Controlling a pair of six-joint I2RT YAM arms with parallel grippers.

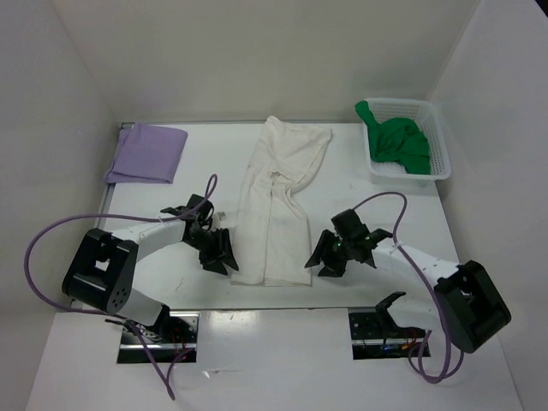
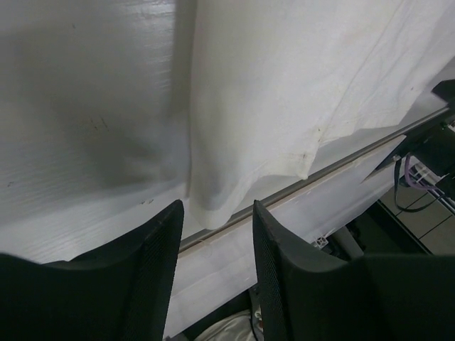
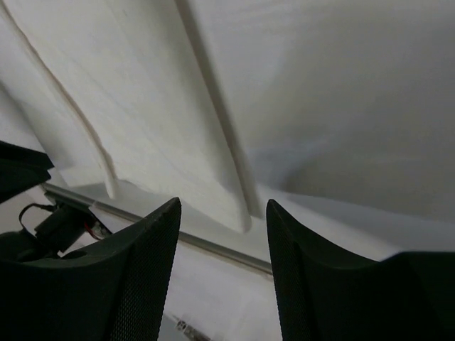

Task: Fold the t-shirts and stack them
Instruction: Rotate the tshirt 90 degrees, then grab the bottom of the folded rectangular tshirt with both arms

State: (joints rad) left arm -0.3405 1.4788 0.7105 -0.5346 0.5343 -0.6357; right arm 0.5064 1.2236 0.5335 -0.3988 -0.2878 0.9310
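The cream white cloth t-shirt (image 1: 278, 205), likely limp, is best taken at its near corners; left fingers (image 2: 153, 270) and right fingers (image 3: 146, 273) are released.

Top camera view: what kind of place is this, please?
Probably a robot test cell in a lab, not a home: a white table closed in by plain white walls, a left arm and right arm fixed at its near edge, and a cream shirt laid out.
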